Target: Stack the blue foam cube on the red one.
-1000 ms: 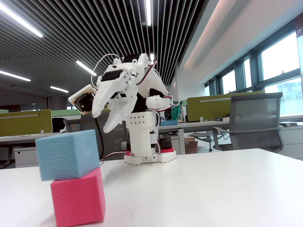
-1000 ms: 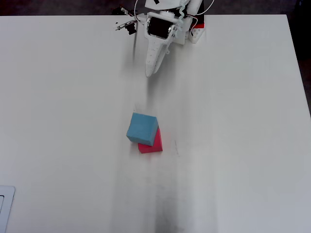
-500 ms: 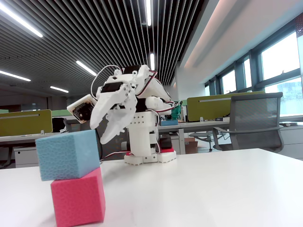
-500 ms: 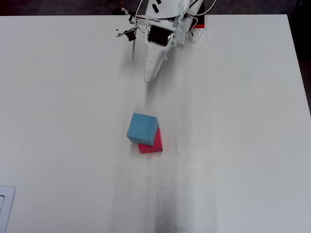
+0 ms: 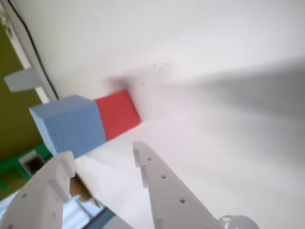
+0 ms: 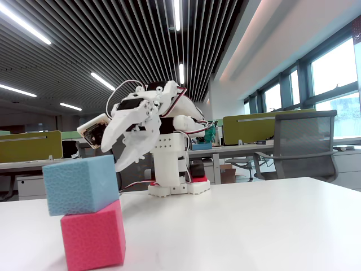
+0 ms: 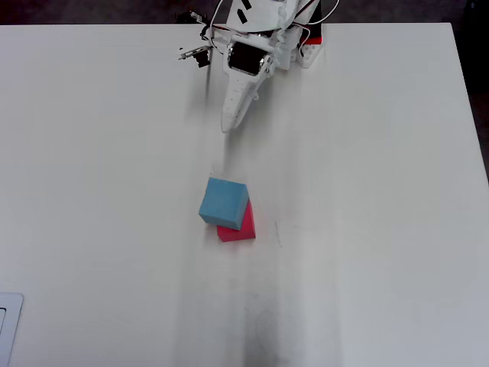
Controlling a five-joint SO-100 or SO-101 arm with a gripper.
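Both cubes were stacked: blue foam cube [image 6: 80, 184] sat skewed on the red one [image 6: 93, 235]; our gripper [image 5: 102, 160], open and empty, should clear away gently.

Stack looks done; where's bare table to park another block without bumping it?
Nearly all the white table is bare: wide patches left and right of the stack, and the strip toward the near edge. Only crowded spots: the blue foam cube atop the red one at centre, and the arm base with the open gripper.
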